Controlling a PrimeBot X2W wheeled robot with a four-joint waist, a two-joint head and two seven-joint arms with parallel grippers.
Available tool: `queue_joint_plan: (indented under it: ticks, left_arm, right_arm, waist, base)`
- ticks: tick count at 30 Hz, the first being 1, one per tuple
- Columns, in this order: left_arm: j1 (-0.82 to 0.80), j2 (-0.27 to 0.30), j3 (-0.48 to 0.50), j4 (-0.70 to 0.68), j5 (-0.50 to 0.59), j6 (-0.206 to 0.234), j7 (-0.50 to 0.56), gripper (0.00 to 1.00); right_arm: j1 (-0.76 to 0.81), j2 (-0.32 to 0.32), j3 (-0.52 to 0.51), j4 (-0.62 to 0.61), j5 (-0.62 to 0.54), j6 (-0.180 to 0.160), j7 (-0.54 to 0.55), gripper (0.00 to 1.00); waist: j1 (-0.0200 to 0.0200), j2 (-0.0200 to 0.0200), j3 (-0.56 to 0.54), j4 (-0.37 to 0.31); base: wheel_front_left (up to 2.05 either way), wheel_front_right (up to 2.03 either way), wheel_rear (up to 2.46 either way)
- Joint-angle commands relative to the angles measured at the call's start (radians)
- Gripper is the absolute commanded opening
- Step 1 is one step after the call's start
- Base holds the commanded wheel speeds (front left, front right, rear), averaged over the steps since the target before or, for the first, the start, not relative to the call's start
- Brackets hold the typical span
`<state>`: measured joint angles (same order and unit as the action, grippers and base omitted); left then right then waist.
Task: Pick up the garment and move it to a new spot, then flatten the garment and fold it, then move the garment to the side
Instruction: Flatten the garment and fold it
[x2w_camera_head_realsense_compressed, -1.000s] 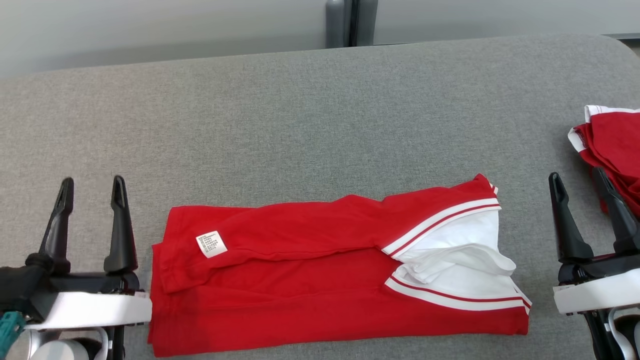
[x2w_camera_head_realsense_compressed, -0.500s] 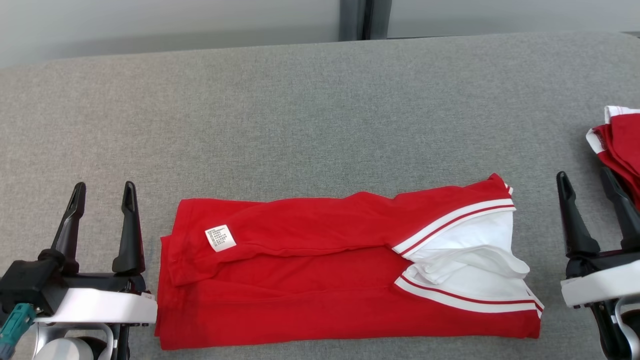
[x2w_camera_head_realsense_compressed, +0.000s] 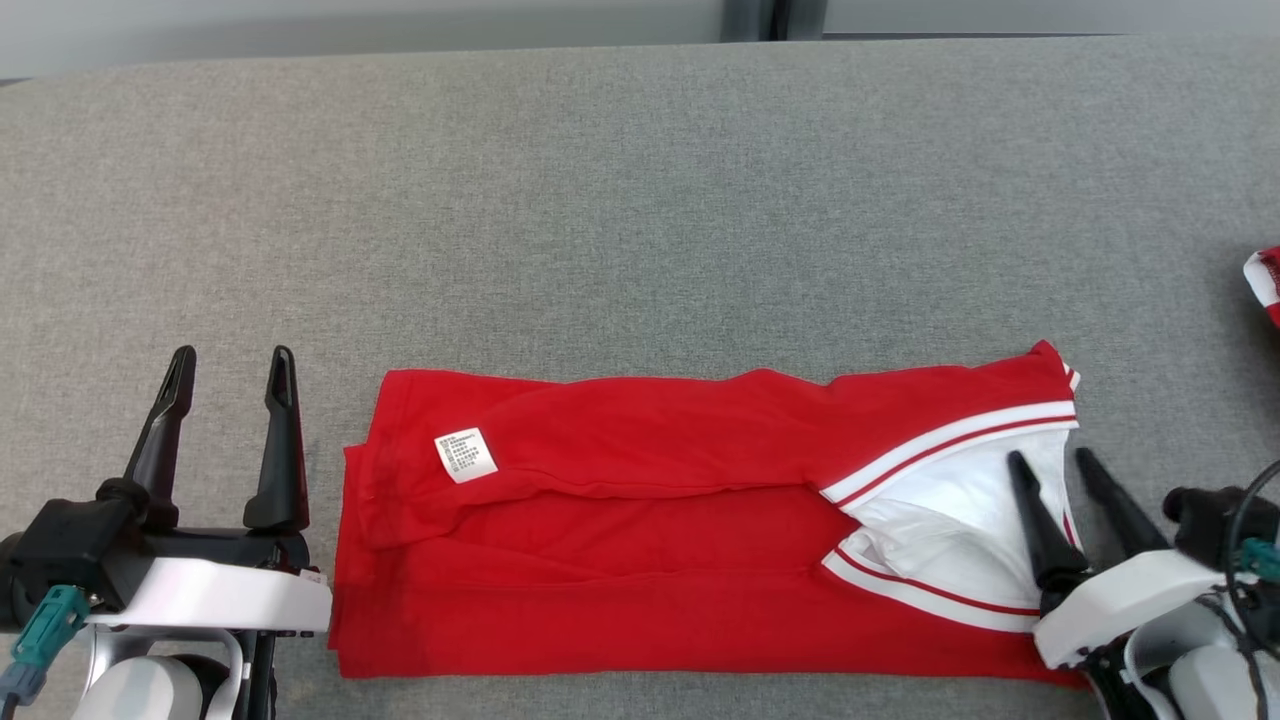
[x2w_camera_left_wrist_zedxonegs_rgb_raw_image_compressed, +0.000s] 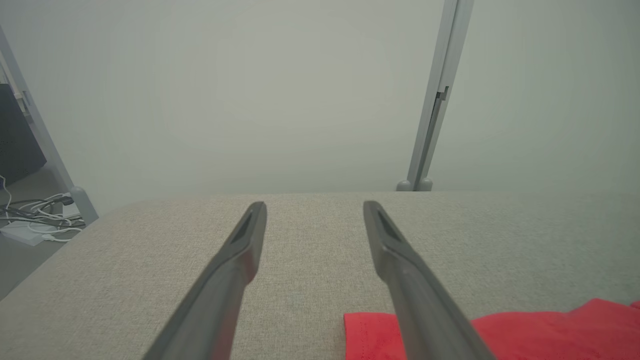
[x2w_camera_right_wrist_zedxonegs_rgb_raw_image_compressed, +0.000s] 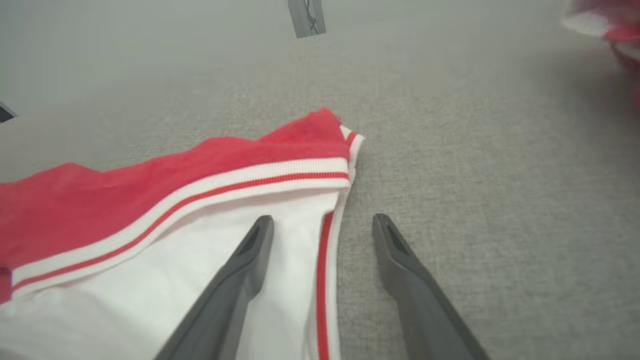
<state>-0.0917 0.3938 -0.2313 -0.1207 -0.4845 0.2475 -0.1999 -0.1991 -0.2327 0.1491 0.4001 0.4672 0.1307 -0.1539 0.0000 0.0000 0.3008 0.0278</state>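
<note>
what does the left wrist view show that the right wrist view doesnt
Left wrist view, not the right: the open left gripper above the grey fabric surface, with floor cables and a grey post behind.
Right wrist view, not the left: the open right gripper, one finger over the white panel of the garment, its striped trim, and red-and-white cloth at the top corner.
Both: the grey fabric surface and the red garment.
</note>
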Motion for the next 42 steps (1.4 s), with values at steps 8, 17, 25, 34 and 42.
queue_joint_plan:
  ticks: [8, 17, 25, 34, 42]
  left_arm:
    - [-0.021, 0.011, 0.003, -0.003, 0.002, 0.009, -0.004, 1.0]
    - [-0.014, 0.021, 0.002, -0.013, 0.001, 0.016, 0.004, 1.0]
    - [0.008, 0.028, 0.008, -0.025, -0.001, 0.026, 0.012, 1.0]
    - [0.019, 0.039, 0.007, -0.042, 0.002, 0.038, 0.021, 1.0]
    - [0.034, 0.044, -0.016, -0.054, 0.002, 0.039, 0.037, 1.0]
  right_arm:
    - [0.061, -0.003, 0.156, 0.122, 0.114, 0.001, 0.011, 1.0]
    - [-0.008, -0.054, 0.209, 0.135, 0.178, -0.001, -0.012, 0.0]
    - [-0.036, -0.144, 0.148, 0.137, 0.215, -0.003, -0.064, 0.0]
    - [-0.08, -0.183, 0.155, 0.107, 0.231, 0.0, -0.056, 0.0]
    - [-0.115, -0.039, 0.288, -0.307, 0.18, 0.0, 0.131, 0.0]
  waist:
    - [0.0, 0.0, 0.001, -0.003]
    - [0.0, 0.0, -0.012, -0.013]
    - [0.0, 0.0, -0.036, -0.027]
    - [0.0, 0.0, -0.066, -0.055]
    - [0.0, 0.0, -0.122, -0.046]
  base:
    - [0.0, 0.0, 0.0]
    - [0.0, 0.0, 0.0]
    - [0.0, 0.0, 0.0]
    - [0.0, 0.0, 0.0]
    - [0.0, 0.0, 0.0]
